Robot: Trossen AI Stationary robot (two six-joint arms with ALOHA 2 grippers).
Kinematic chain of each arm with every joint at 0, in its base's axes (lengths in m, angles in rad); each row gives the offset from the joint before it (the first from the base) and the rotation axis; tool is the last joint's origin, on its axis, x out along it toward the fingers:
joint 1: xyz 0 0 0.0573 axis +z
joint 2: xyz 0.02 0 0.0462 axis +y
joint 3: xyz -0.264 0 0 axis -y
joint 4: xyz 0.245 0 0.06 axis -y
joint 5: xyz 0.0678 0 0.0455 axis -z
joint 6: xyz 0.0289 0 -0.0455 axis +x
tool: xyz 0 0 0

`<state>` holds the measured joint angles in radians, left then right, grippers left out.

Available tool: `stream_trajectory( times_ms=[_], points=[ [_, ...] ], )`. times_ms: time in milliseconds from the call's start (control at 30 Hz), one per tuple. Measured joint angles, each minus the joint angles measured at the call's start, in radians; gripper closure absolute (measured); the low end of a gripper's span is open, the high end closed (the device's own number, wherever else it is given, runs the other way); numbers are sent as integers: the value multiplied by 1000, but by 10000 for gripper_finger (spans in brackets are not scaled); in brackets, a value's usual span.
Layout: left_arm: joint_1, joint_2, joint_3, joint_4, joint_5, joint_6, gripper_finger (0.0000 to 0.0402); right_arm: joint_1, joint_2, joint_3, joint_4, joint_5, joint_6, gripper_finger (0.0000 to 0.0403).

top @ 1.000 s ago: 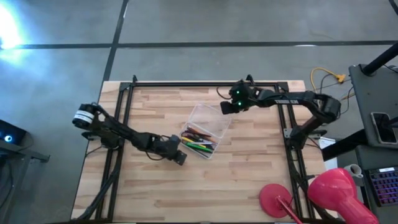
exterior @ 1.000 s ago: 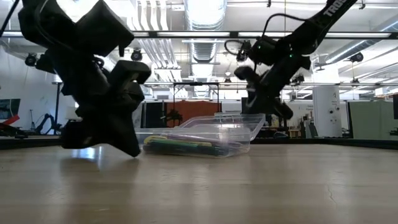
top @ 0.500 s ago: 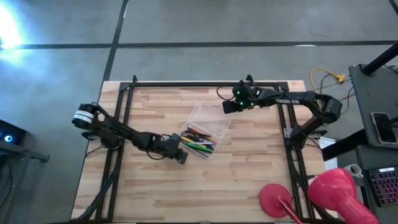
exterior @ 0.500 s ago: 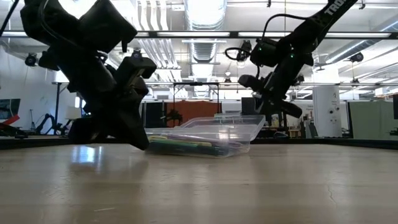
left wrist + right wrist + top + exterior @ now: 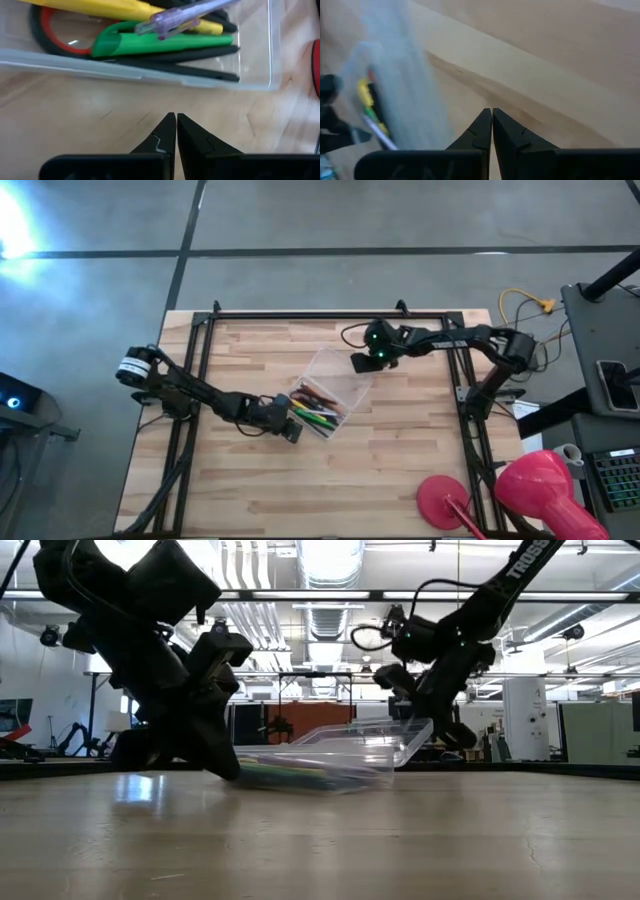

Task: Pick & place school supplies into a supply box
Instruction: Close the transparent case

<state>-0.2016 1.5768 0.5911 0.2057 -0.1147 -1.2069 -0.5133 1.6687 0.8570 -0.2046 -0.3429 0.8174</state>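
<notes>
The clear supply box (image 5: 322,402) rests on the table with its lid (image 5: 335,370) swung open toward the far right. Inside lie green, yellow, dark and lilac pens (image 5: 165,42) and the red-handled scissors (image 5: 55,40). My left gripper (image 5: 292,430) is shut, low over the wood just short of the box's near-left wall (image 5: 150,75). My right gripper (image 5: 356,364) is shut beside the lid's free edge. In the low view the lid (image 5: 370,738) slopes up toward that gripper (image 5: 450,735). My right gripper meets the open lid at its free far-right edge (image 5: 428,724), with shut fingers slanting down from the table's far right. That edge is raised while the hinge side stays low on the box. The gripper's own body hides the exact spot of touch.
Black frame rails (image 5: 200,340) run along the table's left, far and right sides. Big pink-red round objects (image 5: 540,485) sit off the near right corner. A yellow cable (image 5: 525,300) lies beyond the far right corner. Bare wood (image 5: 330,490) lies on the near side of the box.
My right gripper has moved toward the table's left and near edge and come down to the lid. The lid, which lay about level, now has its free edge tipped up. The box has slid slightly toward my left gripper.
</notes>
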Motion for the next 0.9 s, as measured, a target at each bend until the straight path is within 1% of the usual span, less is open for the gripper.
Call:
stream_trajectory(
  times_ms=[133, 233, 333, 667, 900],
  points=[
    [0, 0, 0, 0, -19, 0, 402, 14, -38, 0, 23, -11, 13, 394],
    [0, 0, 1, 0, -24, 0, 402, 25, -58, 0, 25, -52, 15, 394],
    [0, 0, 5, 0, -28, 2, 402, 49, -77, 0, 26, -71, 19, 394],
    [7, 0, 14, 1, -51, 23, 402, 159, -84, 3, 96, -83, 93, 394],
    [7, 0, 14, 1, -53, 23, 402, 225, -84, 61, 115, -81, 111, 394]
  ],
)
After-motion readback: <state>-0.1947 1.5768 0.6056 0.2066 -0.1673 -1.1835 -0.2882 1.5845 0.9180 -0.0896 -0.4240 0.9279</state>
